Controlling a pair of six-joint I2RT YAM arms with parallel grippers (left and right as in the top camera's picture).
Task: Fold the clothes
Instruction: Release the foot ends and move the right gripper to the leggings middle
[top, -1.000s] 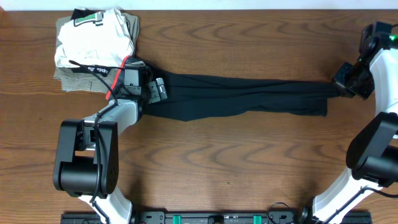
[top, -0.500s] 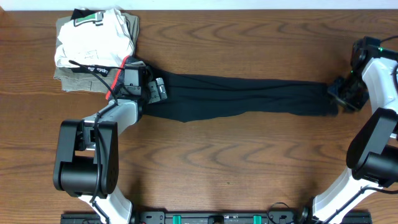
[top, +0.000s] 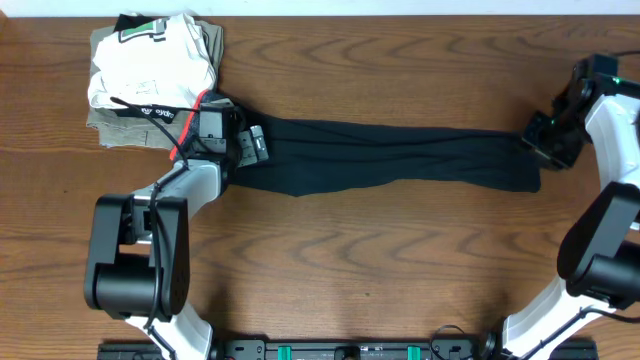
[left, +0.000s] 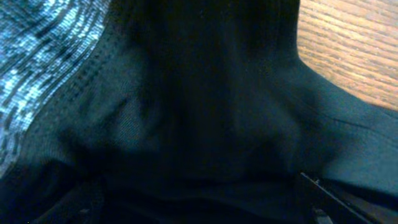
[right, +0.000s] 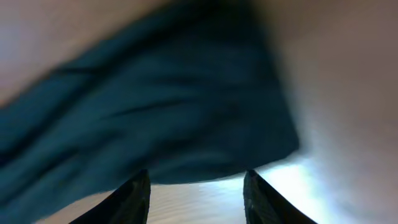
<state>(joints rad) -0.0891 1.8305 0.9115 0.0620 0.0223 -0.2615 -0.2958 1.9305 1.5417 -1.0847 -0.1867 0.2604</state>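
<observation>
The clothes are long black pants lying stretched flat across the table, waist at the left and leg ends at the right. My left gripper sits low over the waist end beside the red lining. Black fabric and the grey waistband fill the left wrist view, and the jaws stand wide at the bottom corners. My right gripper hovers at the leg ends. In the blurred right wrist view it is open, with bare table between its fingers and the pants hem just beyond the tips.
A pile of folded garments, white on top of khaki, sits at the far left, touching the waist end. The wooden table runs in front of the pants. Both arm bases stand at the near edge.
My right gripper has opened and let go of the leg ends, which now lie flat and reach slightly farther right. The left arm and the waist end have not moved.
</observation>
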